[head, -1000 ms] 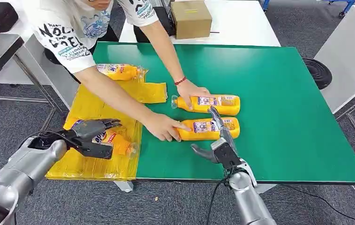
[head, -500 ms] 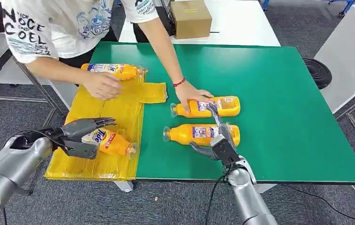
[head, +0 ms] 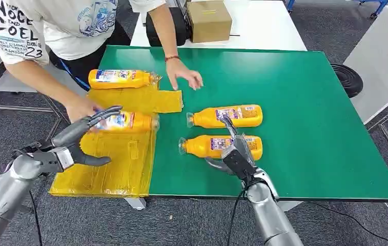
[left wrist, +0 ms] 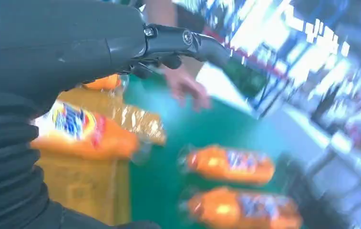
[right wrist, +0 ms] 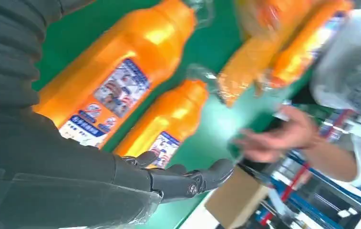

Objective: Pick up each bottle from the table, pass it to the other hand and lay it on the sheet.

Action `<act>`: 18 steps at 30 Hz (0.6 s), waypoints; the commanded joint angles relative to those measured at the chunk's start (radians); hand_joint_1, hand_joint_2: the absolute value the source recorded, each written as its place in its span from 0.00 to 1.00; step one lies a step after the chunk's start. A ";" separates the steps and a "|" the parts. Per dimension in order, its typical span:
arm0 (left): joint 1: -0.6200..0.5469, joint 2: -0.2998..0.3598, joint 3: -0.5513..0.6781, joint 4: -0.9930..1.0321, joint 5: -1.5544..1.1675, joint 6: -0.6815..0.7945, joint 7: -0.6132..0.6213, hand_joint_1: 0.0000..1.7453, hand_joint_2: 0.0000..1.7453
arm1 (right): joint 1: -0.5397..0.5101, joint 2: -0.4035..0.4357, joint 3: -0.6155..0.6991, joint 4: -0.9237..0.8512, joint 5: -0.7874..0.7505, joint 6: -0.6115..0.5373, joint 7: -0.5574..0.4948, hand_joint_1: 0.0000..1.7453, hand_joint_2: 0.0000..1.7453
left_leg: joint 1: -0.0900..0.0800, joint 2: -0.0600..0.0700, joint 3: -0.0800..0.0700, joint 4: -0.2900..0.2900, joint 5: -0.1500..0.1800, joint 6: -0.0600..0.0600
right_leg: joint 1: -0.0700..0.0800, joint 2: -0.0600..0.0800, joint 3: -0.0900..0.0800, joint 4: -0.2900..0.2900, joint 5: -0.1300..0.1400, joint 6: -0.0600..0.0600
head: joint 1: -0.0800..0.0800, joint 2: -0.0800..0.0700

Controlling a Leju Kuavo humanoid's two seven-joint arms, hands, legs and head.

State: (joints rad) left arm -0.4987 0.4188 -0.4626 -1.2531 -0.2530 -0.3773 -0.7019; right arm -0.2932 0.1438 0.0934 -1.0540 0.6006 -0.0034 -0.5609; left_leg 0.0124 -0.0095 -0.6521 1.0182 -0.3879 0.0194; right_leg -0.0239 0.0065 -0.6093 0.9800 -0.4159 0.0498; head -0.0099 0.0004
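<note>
On the table (head: 309,102), we find the sheet (head: 115,169) along the left edge. Two bottles lie on the sheet: the far bottle (head: 122,78) behind the near-sheet bottle (head: 127,122). To the right of the sheet, two more bottles lie side by side on the table, the rear bottle (head: 225,116) behind the front bottle (head: 204,146). A box (head: 208,20) sits beyond the table.

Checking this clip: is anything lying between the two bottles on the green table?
No. In the head view, bare green table separates the far bottle from the near bottle; only the raised fingers of the right hand overlap that gap.
</note>
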 commanded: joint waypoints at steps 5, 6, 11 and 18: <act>0.139 -0.239 0.316 -0.019 -0.022 -0.006 0.004 0.00 1.00 | -0.026 -0.077 0.021 -0.065 0.119 0.032 0.106 0.00 1.00 | 0.000 0.000 0.001 0.000 -0.001 0.000 | 0.000 -0.001 0.001 0.000 -0.001 -0.001 | 0.000 0.000; 0.137 -0.240 0.319 -0.018 -0.023 -0.008 0.004 0.00 1.00 | -0.026 -0.075 0.021 -0.063 0.119 0.032 0.106 0.00 1.00 | 0.000 0.000 0.003 0.000 -0.002 0.000 | 0.000 -0.001 0.003 0.000 -0.002 -0.002 | 0.000 0.000; 0.137 -0.240 0.319 -0.018 -0.023 -0.008 0.004 0.00 1.00 | -0.026 -0.075 0.021 -0.063 0.119 0.032 0.106 0.00 1.00 | 0.000 0.000 0.002 0.000 -0.001 0.000 | 0.001 -0.001 0.002 0.000 -0.001 -0.002 | 0.000 0.000; 0.172 -0.300 0.398 -0.033 0.000 -0.032 0.018 0.00 1.00 | -0.063 -0.131 0.041 -0.056 0.204 0.048 0.177 0.00 1.00 | 0.000 0.000 0.001 0.000 -0.001 0.000 | 0.000 -0.001 0.001 0.000 -0.001 -0.001 | 0.000 0.000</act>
State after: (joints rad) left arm -0.3482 0.2148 -0.1713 -1.2943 -0.2712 -0.3807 -0.7019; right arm -0.2914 0.0919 0.0992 -1.1357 0.7199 0.0206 -0.4604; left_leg 0.0127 -0.0092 -0.6527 1.0182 -0.3879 0.0194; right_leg -0.0236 0.0067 -0.6100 0.9801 -0.4159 0.0498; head -0.0103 0.0004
